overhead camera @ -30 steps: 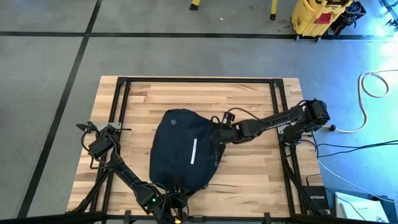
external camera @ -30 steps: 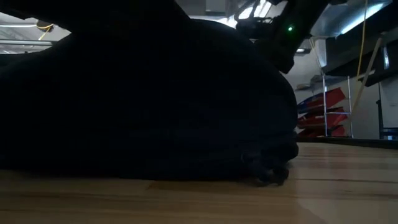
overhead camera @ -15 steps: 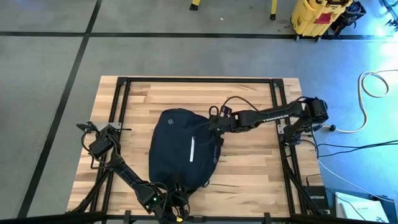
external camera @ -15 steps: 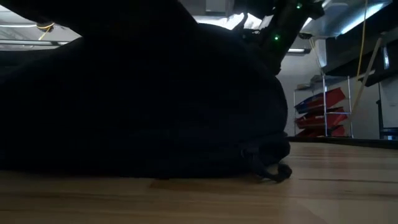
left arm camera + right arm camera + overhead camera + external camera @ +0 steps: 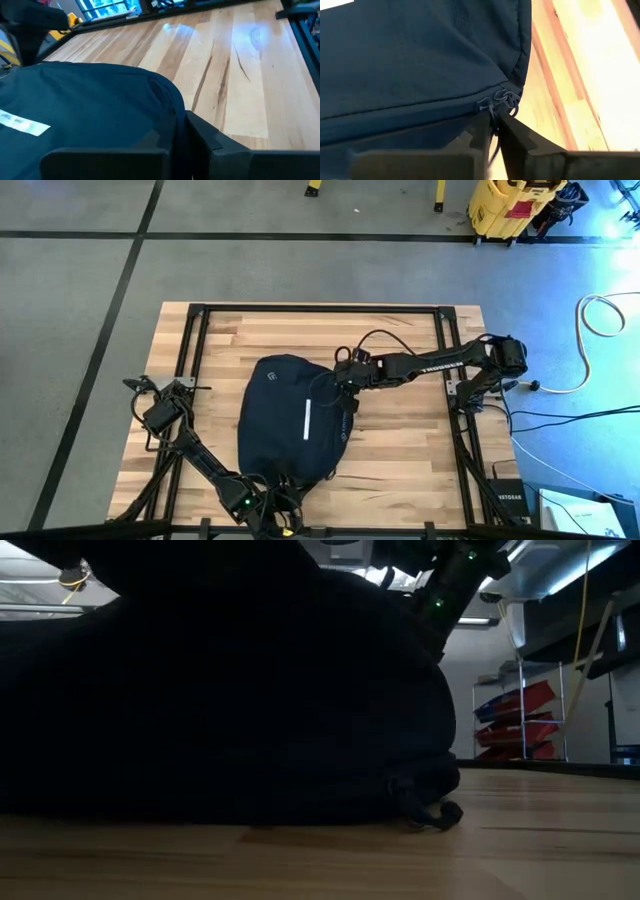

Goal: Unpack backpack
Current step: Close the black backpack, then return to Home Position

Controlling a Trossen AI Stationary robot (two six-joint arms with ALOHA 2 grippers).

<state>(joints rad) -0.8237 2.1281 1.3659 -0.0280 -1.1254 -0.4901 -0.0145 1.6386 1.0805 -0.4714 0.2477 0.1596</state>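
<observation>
At backpack [image 5: 290, 425] right edge, right gripper [image 5: 494, 125] is pinching the zipper pull [image 5: 496, 100] to unzip; left gripper [image 5: 181, 145] is clamping the near hem, anchoring it.

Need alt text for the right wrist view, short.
Right gripper, fingers shut on a thin zipper pull cord at the seam of the dark navy backpack, which fills most of the view. Light wooden table shows alongside.

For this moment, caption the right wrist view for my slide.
Right gripper shut on the zipper pull at the backpack edge.
</observation>
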